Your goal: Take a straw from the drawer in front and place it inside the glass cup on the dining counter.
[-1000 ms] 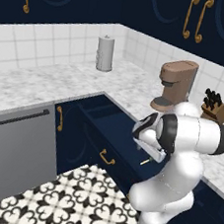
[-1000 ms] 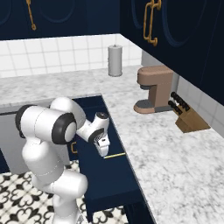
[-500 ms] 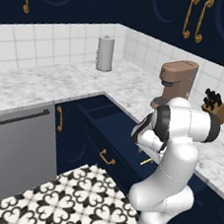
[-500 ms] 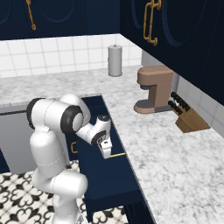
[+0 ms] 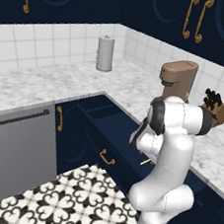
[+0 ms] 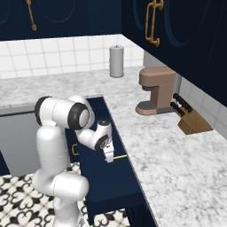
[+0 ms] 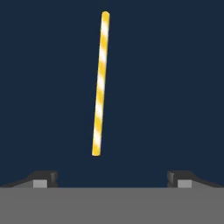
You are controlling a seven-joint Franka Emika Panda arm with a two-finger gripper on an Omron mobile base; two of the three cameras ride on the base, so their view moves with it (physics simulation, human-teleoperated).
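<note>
The navy-blue drawer (image 6: 104,179) stands pulled out below the worktop, its brass-handled front (image 5: 96,143) facing the tiled floor. A thin straw (image 7: 99,83) with yellow and white stripes lies flat on the drawer's floor, near the worktop edge (image 6: 120,156), and its tip peeks out beside my arm (image 5: 146,162). My gripper (image 6: 108,158) hangs low inside the drawer, pointing down beside the straw's near end. In the hand view the gripper (image 7: 112,177) is open, both fingertips (image 7: 41,178) apart, and the straw lies ahead of them, untouched. The glass cup and the dining counter are out of view.
On the marbled worktop (image 6: 177,155) stand a brown coffee machine (image 6: 155,90), a knife block (image 6: 190,119) and a grey roll (image 6: 116,61). A grey dishwasher panel (image 5: 16,159) sits left of the drawer. Patterned floor tiles (image 5: 68,198) lie in front.
My arm's upper links have swung upward and straightened. The hand has stayed low over the open drawer by the straw, with the jaws still open.
</note>
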